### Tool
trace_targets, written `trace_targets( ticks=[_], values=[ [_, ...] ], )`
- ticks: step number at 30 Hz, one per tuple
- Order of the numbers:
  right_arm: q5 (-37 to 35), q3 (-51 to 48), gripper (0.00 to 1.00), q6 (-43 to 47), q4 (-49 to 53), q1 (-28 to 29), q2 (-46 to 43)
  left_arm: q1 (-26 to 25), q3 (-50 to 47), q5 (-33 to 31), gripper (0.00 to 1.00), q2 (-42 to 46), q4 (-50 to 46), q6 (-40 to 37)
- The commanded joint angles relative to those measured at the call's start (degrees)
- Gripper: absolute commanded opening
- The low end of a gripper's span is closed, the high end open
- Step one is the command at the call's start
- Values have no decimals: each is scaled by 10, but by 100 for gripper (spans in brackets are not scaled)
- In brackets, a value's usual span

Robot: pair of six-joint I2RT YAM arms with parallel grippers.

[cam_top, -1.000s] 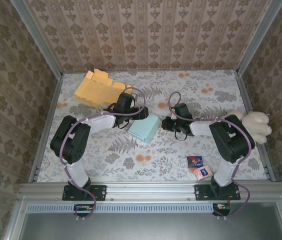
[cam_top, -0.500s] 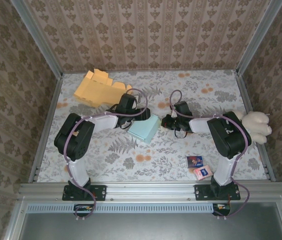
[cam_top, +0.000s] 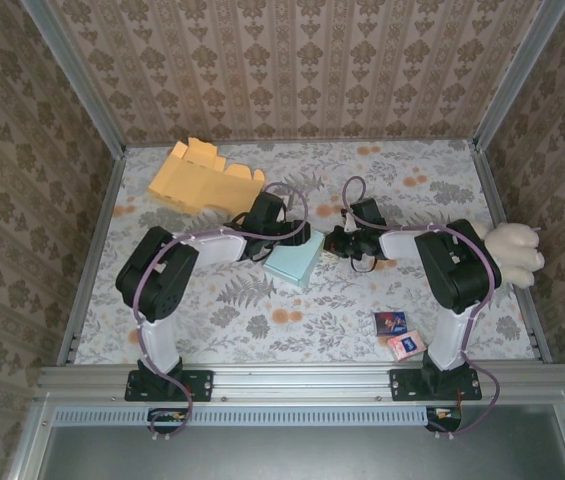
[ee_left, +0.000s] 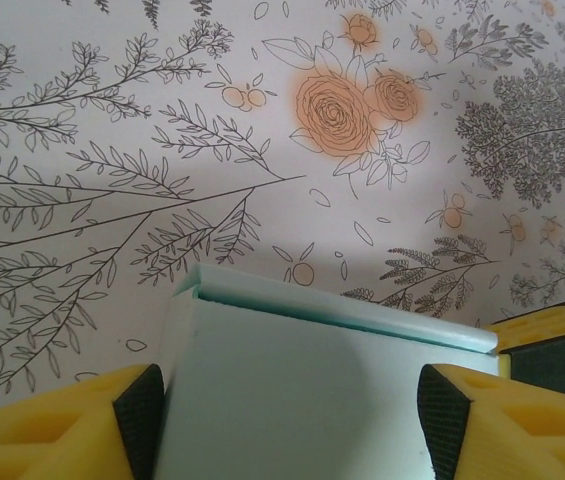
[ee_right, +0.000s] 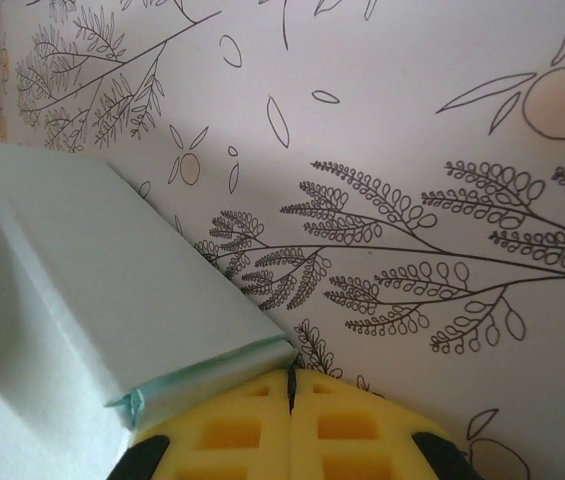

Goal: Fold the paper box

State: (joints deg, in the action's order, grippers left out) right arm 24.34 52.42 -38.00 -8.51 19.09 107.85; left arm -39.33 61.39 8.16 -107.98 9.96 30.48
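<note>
Resting on the floral table (cam_top: pixel 222 310), the pale blue paper box (cam_top: pixel 295 262) lies at the top view's centre, long axis slanting upper right to lower left. My left claw (ee_left: pixel 287 410) straddles its width, jaws wide; whether the pads press I cannot tell. My right claw (ee_right: pixel 290 400), shut and empty, touches its right-hand corner.

The pale blue box (cam_top: pixel 294 262) crowds mid-frame, the orange carton (cam_top: pixel 200 178) the upper left; upper right and lower centre of the table (cam_top: pixel 262 320) lie open.
</note>
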Motion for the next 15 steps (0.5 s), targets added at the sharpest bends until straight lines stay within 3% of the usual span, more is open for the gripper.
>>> trace_targets(
  ticks=[1,9,15],
  values=[
    [4,-3,0,-4,-18,9,44,-52,16,95,67,-29,34,31],
    [23,-33,0,-22,-89,2,47,-82,-21,195,65,-37,154,107],
    [10,-55,0,-45,-124,-1,38,-88,-35,154,64,-2,124,88]
  ],
)
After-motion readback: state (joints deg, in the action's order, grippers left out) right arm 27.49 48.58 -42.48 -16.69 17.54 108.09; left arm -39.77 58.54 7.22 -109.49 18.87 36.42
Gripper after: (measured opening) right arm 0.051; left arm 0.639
